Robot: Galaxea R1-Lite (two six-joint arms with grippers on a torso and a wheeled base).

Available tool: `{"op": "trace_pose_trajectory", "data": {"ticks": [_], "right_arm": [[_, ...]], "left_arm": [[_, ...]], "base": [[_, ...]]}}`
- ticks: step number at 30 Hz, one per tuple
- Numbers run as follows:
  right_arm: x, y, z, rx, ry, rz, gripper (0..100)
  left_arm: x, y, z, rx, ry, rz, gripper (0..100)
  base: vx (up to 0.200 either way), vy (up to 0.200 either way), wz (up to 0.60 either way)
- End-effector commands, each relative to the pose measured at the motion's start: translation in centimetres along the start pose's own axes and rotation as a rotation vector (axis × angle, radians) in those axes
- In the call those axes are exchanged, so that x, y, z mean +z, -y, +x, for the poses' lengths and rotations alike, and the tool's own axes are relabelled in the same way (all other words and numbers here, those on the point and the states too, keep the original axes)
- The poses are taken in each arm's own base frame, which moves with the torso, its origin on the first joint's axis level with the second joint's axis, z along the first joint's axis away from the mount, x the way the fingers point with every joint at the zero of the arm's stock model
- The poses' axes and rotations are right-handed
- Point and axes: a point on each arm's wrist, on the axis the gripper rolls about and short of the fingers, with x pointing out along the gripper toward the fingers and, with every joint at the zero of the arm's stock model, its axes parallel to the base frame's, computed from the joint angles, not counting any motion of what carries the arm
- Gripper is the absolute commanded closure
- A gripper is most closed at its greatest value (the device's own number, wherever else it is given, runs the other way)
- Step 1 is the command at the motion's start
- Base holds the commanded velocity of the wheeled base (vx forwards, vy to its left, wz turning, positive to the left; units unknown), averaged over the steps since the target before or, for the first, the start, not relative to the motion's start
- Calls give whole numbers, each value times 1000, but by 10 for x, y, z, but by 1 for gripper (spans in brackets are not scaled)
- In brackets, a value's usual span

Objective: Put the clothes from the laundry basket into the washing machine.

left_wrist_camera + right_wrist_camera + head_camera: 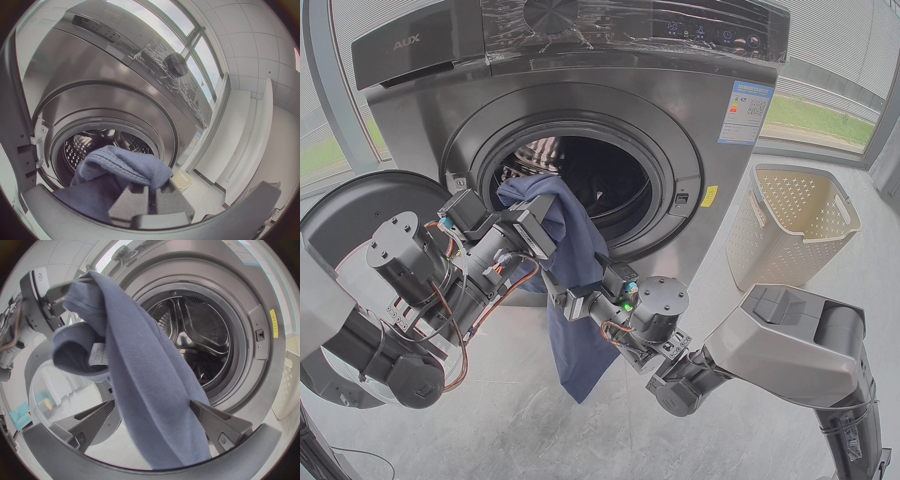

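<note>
A blue garment [575, 250] hangs from the rim of the washing machine's drum opening [612, 181] down toward the floor. My left gripper [540, 215] is shut on its top edge right at the opening; in the left wrist view the pads [137, 203] pinch the bunched cloth [125, 165]. My right gripper [550, 284] sits lower, beside the hanging part. Its fingers [93, 418] stand open, and the cloth [150, 380] passes between them. A dark item [200, 371] lies inside the drum. The cream laundry basket [800, 219] stands to the machine's right.
The round machine door [362, 206] stands swung open on the left, close behind my left arm. Grey floor [519, 425] lies in front of the machine. Windows run behind and beside the machine.
</note>
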Motion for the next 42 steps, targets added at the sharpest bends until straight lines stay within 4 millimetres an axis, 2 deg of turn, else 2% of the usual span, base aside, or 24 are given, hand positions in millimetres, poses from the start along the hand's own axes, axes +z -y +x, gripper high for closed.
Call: {"op": "trace_pose_trajectory", "data": {"ticks": [1, 7, 10, 12, 14, 18, 22, 35, 36, 39, 42], "right_arm": [[-11, 12, 13, -35, 19, -7, 100], [-7, 17, 7, -44, 11, -12, 100], [13, 24, -4, -61, 7, -17, 100], [18, 26, -9, -63, -2, -22, 100], [32, 41, -18, -86, 3, -38, 100], [46, 54, -22, -103, 15, -52, 100], [49, 61, -21, -102, 20, -57, 100], [48, 57, -10, -77, 54, -52, 100], [46, 55, -11, -71, 47, -51, 0], [39, 52, -15, -65, 20, -49, 0], [32, 45, -29, -50, -28, -52, 0]], "left_arm": [[1, 2, 0, -4, 3, -16, 100], [-1, -3, 0, 12, -1, -19, 100], [0, -9, -1, 29, -2, -13, 100], [1, -11, -1, 34, 2, -10, 100], [4, -14, -1, 42, 9, -5, 100], [3, -16, -2, 46, 4, -3, 100], [3, -15, -2, 45, 4, -4, 100], [1, -12, -5, 29, -15, -13, 100], [2, -12, -5, 28, -10, -18, 100], [2, -11, -4, 28, -5, -21, 100], [3, -11, -2, 29, 2, -21, 100]], "base": [[0, 0, 0], [0, 0, 0], [0, 0, 0], [0, 0, 0], [0, 0, 0], [0, 0, 0], [0, 0, 0], [0, 0, 0], [0, 0, 0], [0, 0, 0], [0, 0, 0]]}}
